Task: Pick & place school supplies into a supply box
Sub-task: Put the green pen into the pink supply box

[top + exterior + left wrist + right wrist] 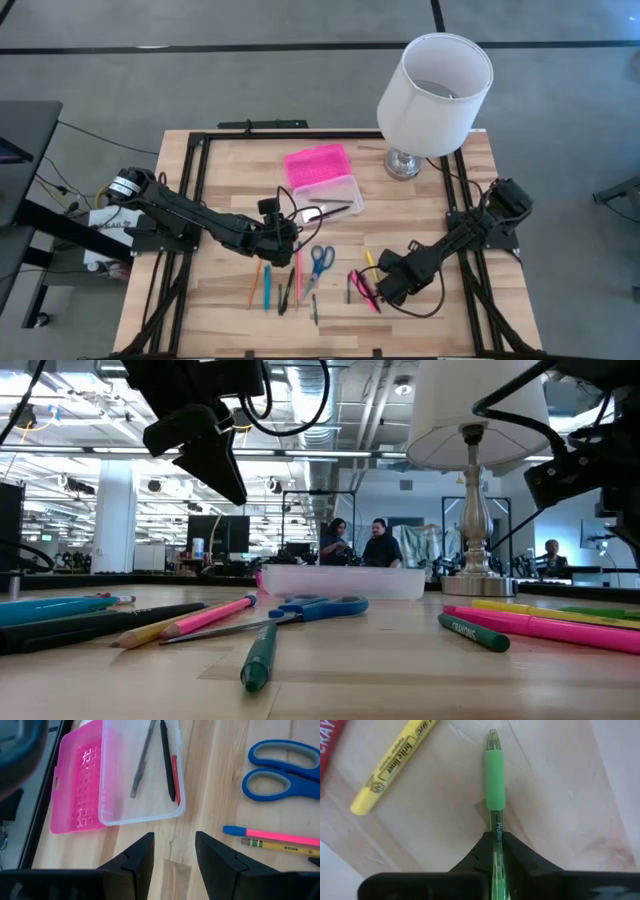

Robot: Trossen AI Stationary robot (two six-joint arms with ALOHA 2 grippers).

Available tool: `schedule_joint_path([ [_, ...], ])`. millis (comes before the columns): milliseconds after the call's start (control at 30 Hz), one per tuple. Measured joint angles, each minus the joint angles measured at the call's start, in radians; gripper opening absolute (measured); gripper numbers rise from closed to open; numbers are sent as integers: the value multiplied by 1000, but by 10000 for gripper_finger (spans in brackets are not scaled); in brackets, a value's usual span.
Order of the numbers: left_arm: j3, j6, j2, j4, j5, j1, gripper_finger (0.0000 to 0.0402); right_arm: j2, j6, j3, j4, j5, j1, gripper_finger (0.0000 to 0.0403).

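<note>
1. High view. The supply box (327, 192) lies open near the middle of the tabletop (230, 160), its pink lid (315, 162) folded back toward the table's back edge. The left gripper (283, 232) hovers just in front of the box, above the loose pens and pencils (275, 285) and beside the scissors (320, 260). The right gripper (385, 287) is down at the right-hand cluster of markers (362, 288), well apart from the box.

2. Low view. The scissors (320, 607), a pink pencil (212, 616) and a green pen (258, 657) lie flat on the tabletop in front of the clear box (340, 580). One gripper (215, 455) hangs clear above them; by the high view this is the left one.

3. Left wrist view. The left jaws stand open and empty. Two dark pens (167, 760) and a red one (175, 775) already lie in the box (115, 815).

4. Right wrist view. The right jaws are closed on a green pen (495, 790), gripping its clear barrel. A yellow highlighter (392, 765) lies beside it, not touching.

5. Step in hand, judged: pick of the green pen, grasp made, lift not yet done.

6. Next move, judged: open the right jaws again, still by the neighbouring markers, before any carry across to the box. The left arm near the box may need clearance.
</note>
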Motion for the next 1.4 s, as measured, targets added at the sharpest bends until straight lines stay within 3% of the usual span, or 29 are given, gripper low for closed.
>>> schedule_joint_path([
  [133, 0, -19, 0, -25, -1, -1, 139, 3, -47, 6, -23, 18, -10, 5],
  [500, 0, -143, 0, -168, -35, -39, 139, 10, -181, 106, -191, 237, -25, 3],
  [867, 0, -401, 0, -311, -181, -208, 139, 8, -427, 207, -186, 432, -135, 2],
  [1167, 0, -563, 0, -378, -241, -329, 139, 7, -571, 193, -200, 231, -226, 7],
  [1400, 0, -604, 0, -385, -254, -359, 139, 6, -680, 162, -196, 151, -274, 67],
])
